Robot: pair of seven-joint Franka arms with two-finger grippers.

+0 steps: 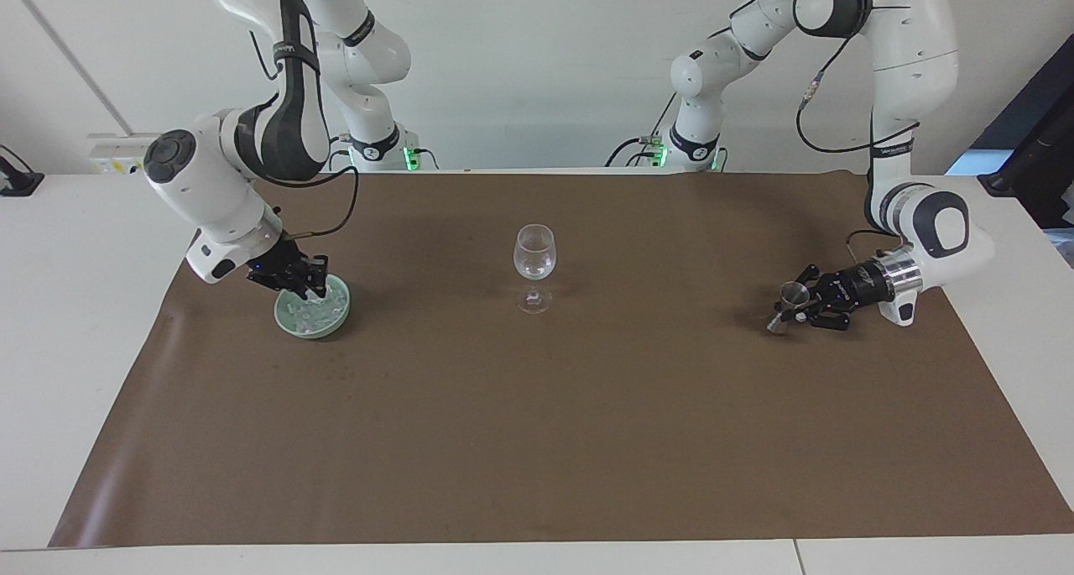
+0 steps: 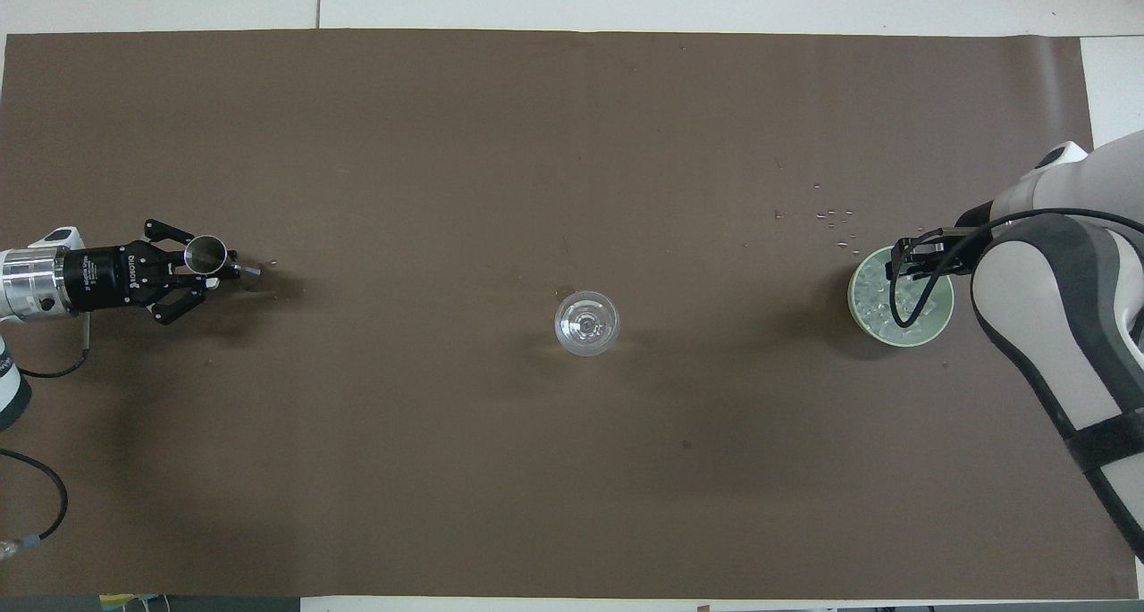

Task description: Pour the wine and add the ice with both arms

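Ice in bowl, right arm's end; glass mid-table; jigger, left arm's end.

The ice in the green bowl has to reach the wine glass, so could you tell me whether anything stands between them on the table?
Nothing visible does. Between the ice in the green bowl and the wine glass lies only bare brown mat. The right hand is over the bowl.

two white jointed arms with black joint bands, black cables and black grippers.
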